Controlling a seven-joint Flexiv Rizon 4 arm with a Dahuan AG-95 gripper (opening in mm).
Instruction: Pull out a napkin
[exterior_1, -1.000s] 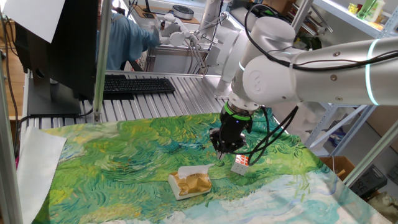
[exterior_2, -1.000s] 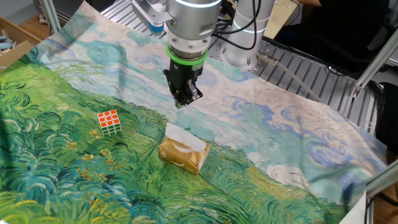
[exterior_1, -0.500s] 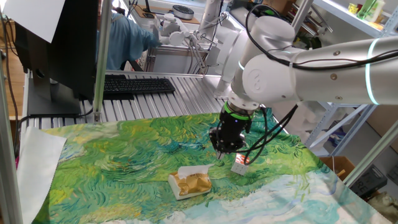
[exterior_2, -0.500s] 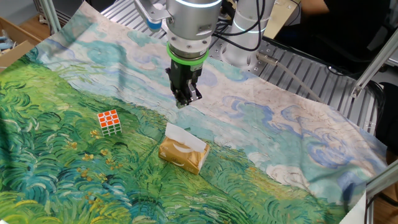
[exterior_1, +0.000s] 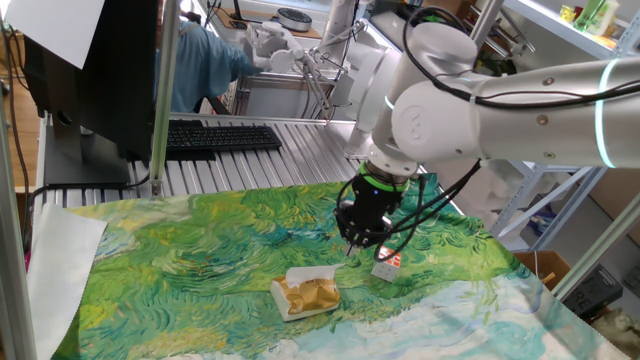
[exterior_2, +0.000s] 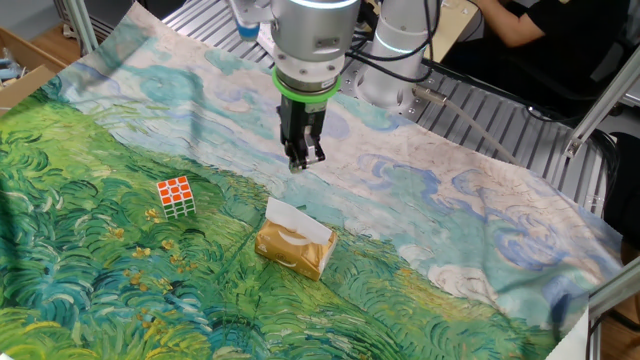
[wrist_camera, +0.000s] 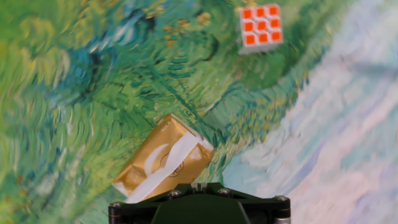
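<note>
Gripper (exterior_2: 297, 160): hangs above the cloth with nothing in it; the fingers look close together in the other fixed view, but whether they are fully closed I cannot tell. In the hand view, of the gripper, only the black hand base shows.

Napkin (exterior_2: 297, 222): a white sheet poking out of the top of the gold tissue pack (exterior_2: 293, 247), lying below the gripper and a little ahead of it, well short of contact. In the hand view it reads as a white strip (wrist_camera: 163, 169) across the pack's top face, just ahead of the hand base.

Handling, as a judgement: very light, soft, thin paper; it will crumple and could tear if pinched hard or jerked sideways. The pack itself looks light and may lift or slide with the sheet.

Where to take hold: the raised white fold at the slot, pinched across its thin edge, then drawn straight up.

Cube (exterior_2: 175, 196): red-and-white, off to the gripper's side, well apart from the pack; not part of the job.

Tablecloth (exterior_2: 120, 120): painted green and blue, soft, may wrinkle under the pack.
</note>
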